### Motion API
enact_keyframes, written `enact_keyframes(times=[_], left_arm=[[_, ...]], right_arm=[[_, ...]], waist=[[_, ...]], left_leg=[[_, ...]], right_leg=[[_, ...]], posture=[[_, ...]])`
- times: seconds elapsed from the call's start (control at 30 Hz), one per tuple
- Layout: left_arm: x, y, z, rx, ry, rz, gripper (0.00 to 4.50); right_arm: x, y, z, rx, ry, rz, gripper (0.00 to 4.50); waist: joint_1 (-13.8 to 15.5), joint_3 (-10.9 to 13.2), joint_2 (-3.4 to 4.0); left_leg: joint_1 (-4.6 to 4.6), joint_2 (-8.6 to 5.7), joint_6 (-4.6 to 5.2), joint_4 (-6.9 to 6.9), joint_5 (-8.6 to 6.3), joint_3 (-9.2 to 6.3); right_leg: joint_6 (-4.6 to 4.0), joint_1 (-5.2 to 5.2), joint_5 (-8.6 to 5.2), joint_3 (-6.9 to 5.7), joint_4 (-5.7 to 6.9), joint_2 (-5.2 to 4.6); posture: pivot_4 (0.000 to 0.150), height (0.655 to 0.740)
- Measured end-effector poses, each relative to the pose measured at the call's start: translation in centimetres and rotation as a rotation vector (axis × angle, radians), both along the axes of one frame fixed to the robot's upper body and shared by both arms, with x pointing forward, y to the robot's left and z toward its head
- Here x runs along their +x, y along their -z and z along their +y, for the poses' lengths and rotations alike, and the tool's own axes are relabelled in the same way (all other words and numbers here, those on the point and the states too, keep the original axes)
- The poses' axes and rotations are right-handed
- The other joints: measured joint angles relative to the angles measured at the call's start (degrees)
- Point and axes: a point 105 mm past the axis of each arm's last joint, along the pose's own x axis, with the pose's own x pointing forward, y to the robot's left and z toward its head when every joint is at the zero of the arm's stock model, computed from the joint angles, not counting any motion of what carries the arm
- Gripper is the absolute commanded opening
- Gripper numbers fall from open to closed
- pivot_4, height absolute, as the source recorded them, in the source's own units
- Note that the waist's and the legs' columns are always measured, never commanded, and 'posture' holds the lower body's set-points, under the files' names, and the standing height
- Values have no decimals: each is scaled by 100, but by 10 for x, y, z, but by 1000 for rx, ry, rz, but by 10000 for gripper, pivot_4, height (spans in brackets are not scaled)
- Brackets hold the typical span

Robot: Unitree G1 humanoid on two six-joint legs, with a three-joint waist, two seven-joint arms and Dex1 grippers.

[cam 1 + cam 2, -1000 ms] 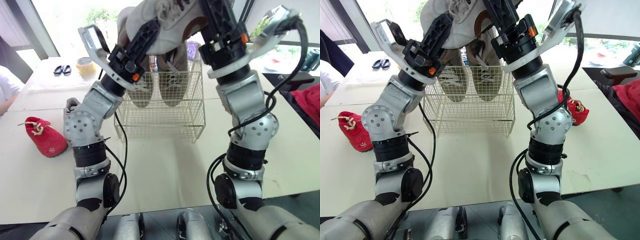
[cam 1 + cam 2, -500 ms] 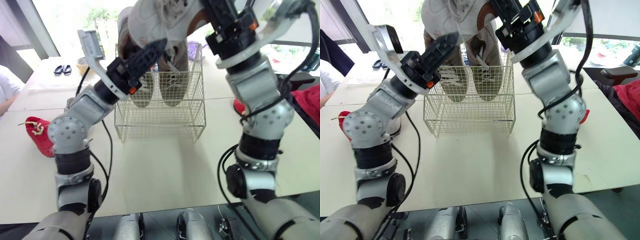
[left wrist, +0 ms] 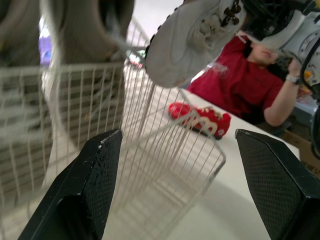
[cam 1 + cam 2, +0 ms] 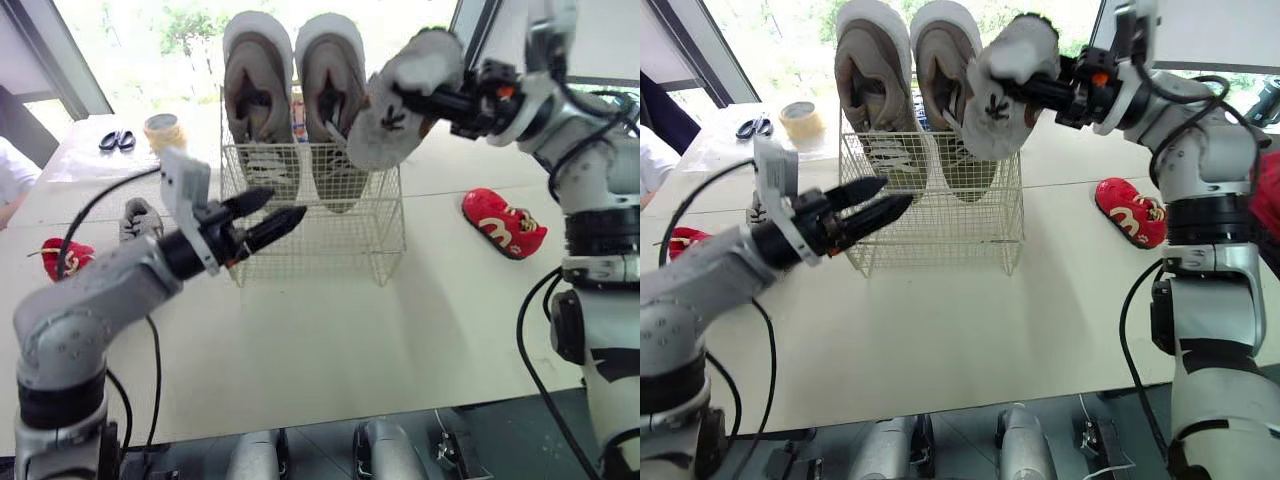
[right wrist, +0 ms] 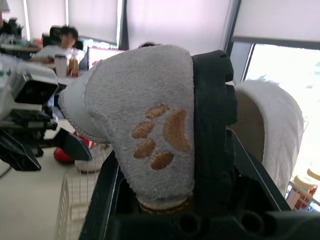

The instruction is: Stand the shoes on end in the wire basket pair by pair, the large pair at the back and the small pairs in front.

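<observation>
Pale table (image 4: 330, 340) spreads under bright windows (image 4: 130, 50). Fingers (image 5: 212, 125) of the right gripper (image 4: 1040, 92) clench a small grey fleece shoe with brown paw print (image 4: 400, 100), aloft over the white wire basket's (image 4: 320, 245) right side. Fingers (image 3: 95, 185) of the left gripper (image 4: 288, 202) gape empty just before the basket's left front. Two large grey sneakers (image 4: 258, 90) stand on end at the basket's back. Right of the basket lies a small red shoe (image 4: 503, 222); left, another red shoe (image 4: 62, 257) and a small grey shoe (image 4: 138, 218).

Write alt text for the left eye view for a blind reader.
The right gripper holds a small grey shoe above the wire basket, where two large grey sneakers stand on end. The left gripper hovers open and empty before the basket; a red shoe lies on the table to its right.
</observation>
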Motion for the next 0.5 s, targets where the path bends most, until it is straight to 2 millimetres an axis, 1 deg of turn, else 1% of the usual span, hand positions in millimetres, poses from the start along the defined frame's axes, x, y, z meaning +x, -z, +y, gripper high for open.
enact_keyframes(times=[0.03,0.1,0.2,0.3,0.4,0.5], left_arm=[[-3,7,2,7,-15,18,36972],[-6,14,3,19,-24,37,36972],[-7,12,4,34,-21,27,36972],[-5,8,4,43,-17,11,36972],[-6,3,2,29,2,3,36972],[-7,2,2,26,7,3,37615]], right_arm=[[5,4,1,-14,-3,7,15931],[8,8,4,-31,-22,11,15931],[13,18,9,-81,-44,8,15931],[15,34,13,-119,-87,67,15931],[16,43,13,-148,-108,96,15931],[19,51,11,-167,-104,120,26173]], waist=[[8,1,-1],[24,1,-2],[37,1,-4],[20,1,-4],[8,1,-4],[7,1,-4]], left_leg=[[-1,0,0,1,0,2],[-1,0,1,3,0,4],[0,0,1,3,-1,3],[-2,0,1,1,-1,3],[-4,0,1,1,-1,5],[-2,1,0,2,-1,7]], right_leg=[[0,0,0,0,0,-1],[-1,-1,1,0,1,-1],[-3,1,2,-1,1,-1],[-3,-3,2,-1,1,-1],[-3,-7,2,1,1,-1],[-3,-6,2,1,1,-1]], posture=[[1500,6797],[1500,6797],[1500,6797],[1500,6797],[1500,6797],[1500,6797]])
